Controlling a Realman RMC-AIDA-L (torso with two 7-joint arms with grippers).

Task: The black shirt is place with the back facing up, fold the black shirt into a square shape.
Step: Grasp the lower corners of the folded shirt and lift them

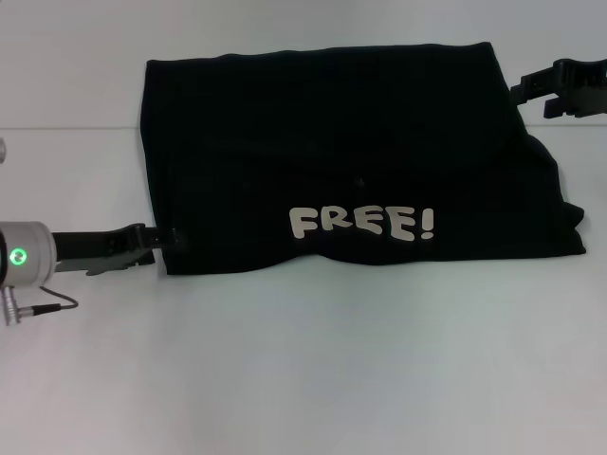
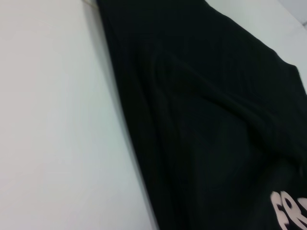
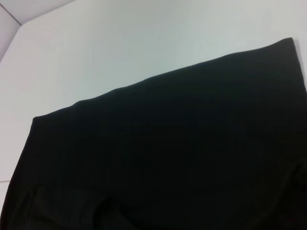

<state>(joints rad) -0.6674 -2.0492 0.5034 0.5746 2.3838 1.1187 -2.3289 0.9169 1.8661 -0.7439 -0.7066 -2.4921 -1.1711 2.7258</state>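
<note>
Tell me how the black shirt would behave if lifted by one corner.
The black shirt would probably droop and unfold: it lies limp with soft creases and a wavy near hem. It looks light, so pushing it on the smooth white table would likely bunch it.

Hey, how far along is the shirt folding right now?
Done: the black shirt is already folded into a wide rectangle, with the FREE! lettering facing up near its front edge. In hand: the left gripper is at the shirt's front left corner and the right gripper at its far right corner. Left: it is still wider than deep, with loose fabric bulging on the right side, so it probably needs another fold.
</note>
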